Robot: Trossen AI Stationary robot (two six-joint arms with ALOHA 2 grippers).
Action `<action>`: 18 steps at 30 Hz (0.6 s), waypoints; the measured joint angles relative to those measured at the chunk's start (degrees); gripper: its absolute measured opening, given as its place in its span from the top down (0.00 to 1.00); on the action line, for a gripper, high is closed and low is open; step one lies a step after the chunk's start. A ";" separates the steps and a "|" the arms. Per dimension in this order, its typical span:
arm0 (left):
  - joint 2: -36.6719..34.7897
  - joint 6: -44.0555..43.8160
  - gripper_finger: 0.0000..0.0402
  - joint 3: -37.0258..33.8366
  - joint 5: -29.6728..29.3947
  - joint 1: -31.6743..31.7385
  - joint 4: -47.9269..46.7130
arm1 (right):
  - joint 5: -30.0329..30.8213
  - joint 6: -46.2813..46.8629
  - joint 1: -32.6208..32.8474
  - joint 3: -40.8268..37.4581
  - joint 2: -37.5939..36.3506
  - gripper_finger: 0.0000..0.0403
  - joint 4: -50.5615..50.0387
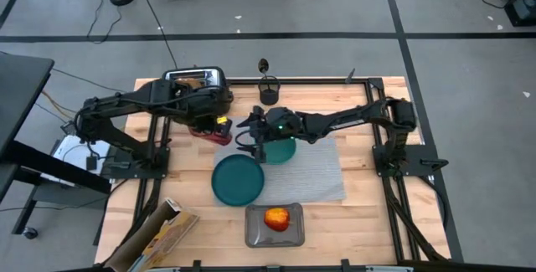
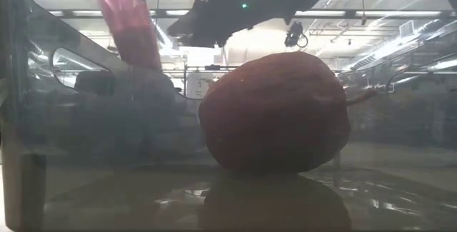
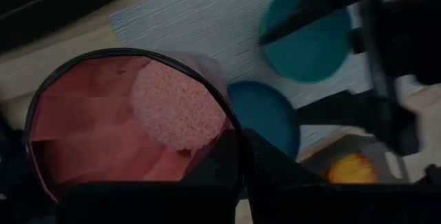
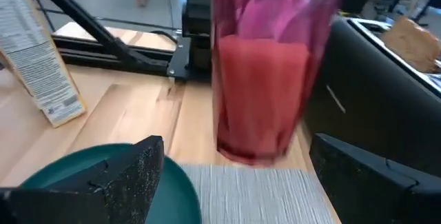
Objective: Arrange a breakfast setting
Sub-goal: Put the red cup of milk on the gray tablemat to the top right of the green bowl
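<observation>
Pink cup (image 4: pixel 265 65), upright and gripped by the left gripper (image 1: pixel 211 126), probably hangs just ahead of the wide-open right gripper (image 1: pixel 249 138).

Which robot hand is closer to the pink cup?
The left. The left hand is shut on the pink cup, holding it at the placemat's edge. The right hand waits open just beside the cup, facing it, not touching.
</observation>
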 joint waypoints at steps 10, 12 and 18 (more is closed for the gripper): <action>1.58 -1.58 0.97 1.05 -0.17 -2.72 3.12 | -7.58 -0.01 -2.50 3.93 4.77 0.09 2.05; 1.77 -1.70 0.97 1.05 -0.15 -2.95 4.61 | -8.04 0.03 -2.62 4.01 5.48 0.09 3.63; 1.81 -1.72 0.97 1.03 -0.35 -2.97 6.93 | -11.36 -0.05 -3.18 3.99 5.57 0.07 3.10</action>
